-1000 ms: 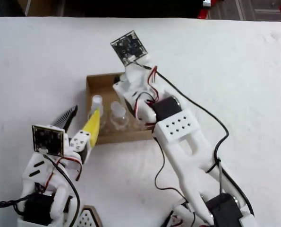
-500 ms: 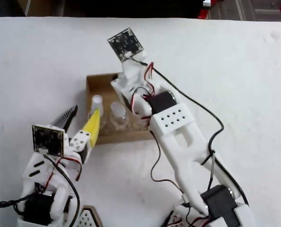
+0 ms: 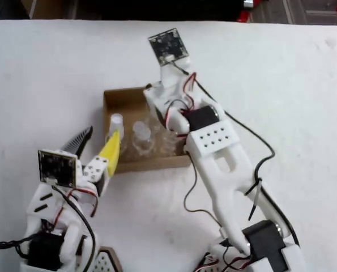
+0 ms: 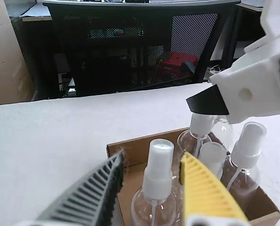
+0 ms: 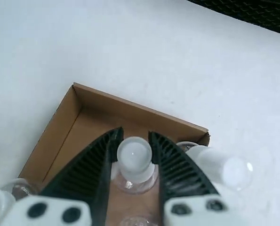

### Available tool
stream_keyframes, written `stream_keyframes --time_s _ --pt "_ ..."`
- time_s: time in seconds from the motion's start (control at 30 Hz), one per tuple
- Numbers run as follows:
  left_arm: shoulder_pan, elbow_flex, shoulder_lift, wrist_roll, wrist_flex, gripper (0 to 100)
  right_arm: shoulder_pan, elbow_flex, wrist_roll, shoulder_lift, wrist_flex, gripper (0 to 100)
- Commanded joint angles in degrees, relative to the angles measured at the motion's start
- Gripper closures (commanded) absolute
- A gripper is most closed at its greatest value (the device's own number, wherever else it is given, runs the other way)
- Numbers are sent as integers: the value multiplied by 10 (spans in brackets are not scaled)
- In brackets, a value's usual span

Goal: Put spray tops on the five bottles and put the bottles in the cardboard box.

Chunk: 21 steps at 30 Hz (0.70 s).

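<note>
The cardboard box sits mid-table with several clear bottles standing in it, each with a white spray top. My right gripper hangs over the box, its black fingers shut on the spray top of one upright bottle. The right arm covers the box's right half in the high view. My left gripper rests at the box's near left corner, open, its yellow finger and grey finger apart. Beyond it stands another capped bottle.
White tabletop stretches on all sides of the box. A black mesh chair and a brown carton stand beyond the table's far edge. Cables trail along the right arm.
The right arm's wrist swung toward the right and far side over the box. The left arm has not moved.
</note>
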Motion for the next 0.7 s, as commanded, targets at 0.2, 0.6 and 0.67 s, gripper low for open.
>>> stream_keyframes --time_s 0.2,0.6,0.67 --pt "-6 -4 -2 0 -14 815 -13 -15 -4 11 -7 983" --pt "-6 -4 -2 0 -14 815 -19 -16 -5 37 -11 983" --pt "-6 -4 -2 0 -14 815 -22 -14 -5 41 -12 983"
